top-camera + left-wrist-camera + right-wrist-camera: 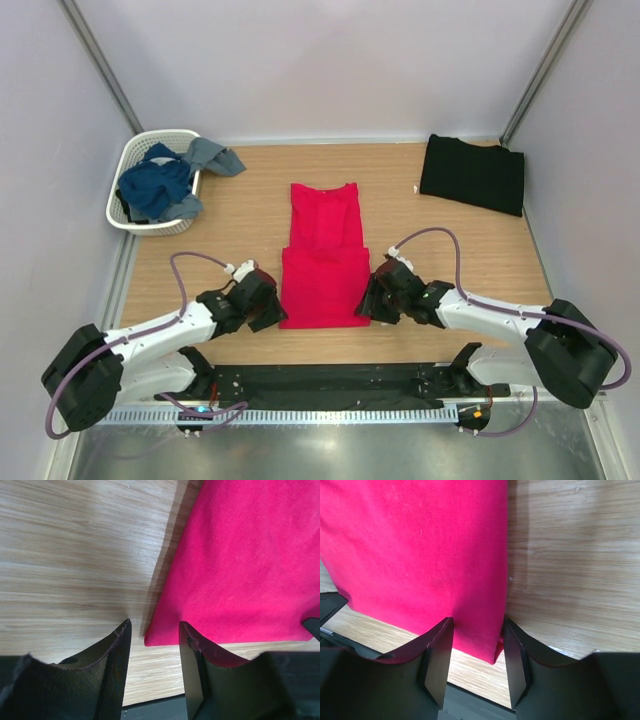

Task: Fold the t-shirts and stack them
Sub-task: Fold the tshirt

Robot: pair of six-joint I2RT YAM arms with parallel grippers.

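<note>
The red t-shirt point(323, 257) lies folded into a long strip in the middle of the table, its near half doubled over. My left gripper point(268, 303) is open at the shirt's near left corner point(150, 640), which lies between the open jaws. My right gripper point(372, 298) is open at the near right corner point(492, 652), with the cloth edge between the jaws. The black t-shirt point(472, 173) lies folded at the back right, away from both grippers.
A white lattice basket point(135, 160) with blue and grey clothes stands at the back left, one grey piece hanging over its rim. The black base rail point(330, 380) runs along the near table edge. Grey walls enclose the table.
</note>
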